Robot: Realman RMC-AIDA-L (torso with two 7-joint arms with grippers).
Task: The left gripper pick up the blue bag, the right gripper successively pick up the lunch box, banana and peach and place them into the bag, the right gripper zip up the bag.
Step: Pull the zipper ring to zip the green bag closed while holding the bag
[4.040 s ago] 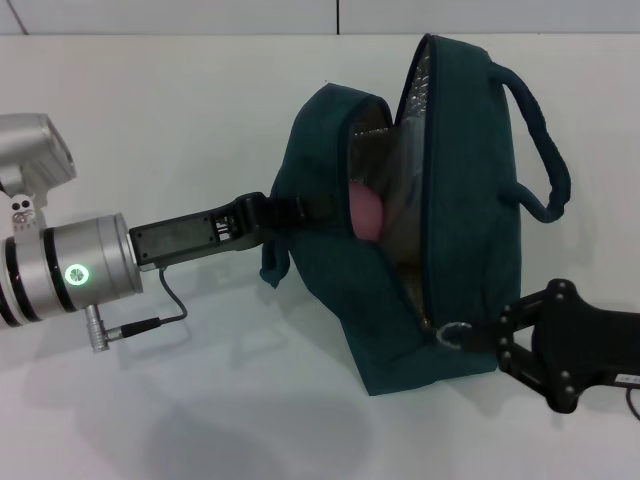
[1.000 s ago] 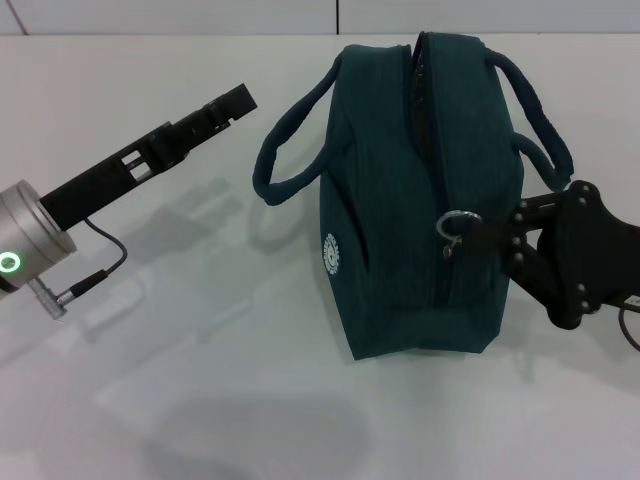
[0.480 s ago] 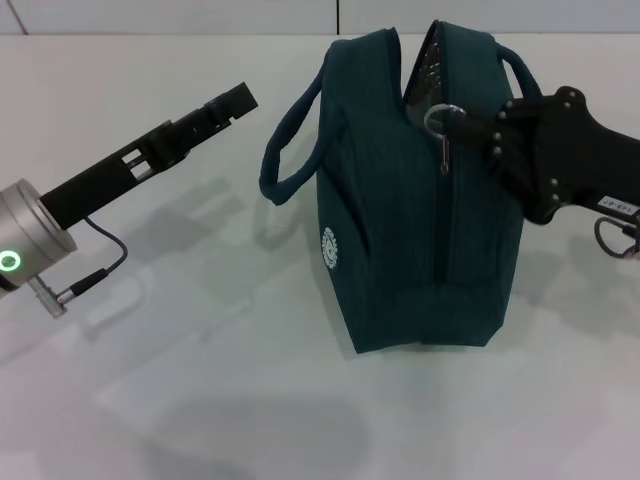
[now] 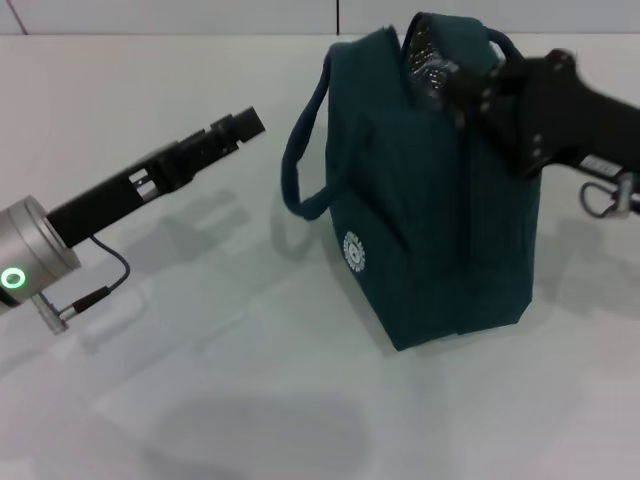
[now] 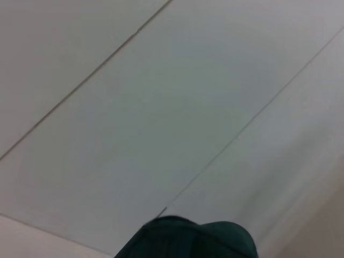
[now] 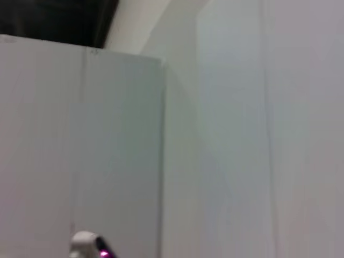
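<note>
The blue bag [image 4: 430, 230] stands on the white table [image 4: 200, 380], right of centre, leaning a little. Its zipper is shut along most of the top. A short gap at the far end shows silver lining [image 4: 425, 55]. One loop handle [image 4: 298, 170] hangs off its left side, above the white round logo [image 4: 355, 253]. My right gripper [image 4: 462, 88] sits on the top of the bag at the zipper line, shut on the zipper pull, which it hides. My left gripper [image 4: 248, 123] hovers left of the bag, apart from the handle. The lunch box, banana and peach are hidden.
A grey cable [image 4: 95, 290] hangs under the left arm. The left wrist view holds a dark teal edge of the bag [image 5: 188, 239] under pale wall panels. The right wrist view shows walls, a dark area at the top left and a small white object with a pink light [image 6: 88, 243].
The right gripper has drawn the zipper pull from the bag's near end to near its far end, closing the opening. The bag has shifted right and tilted. The left gripper has let go of the handle.
</note>
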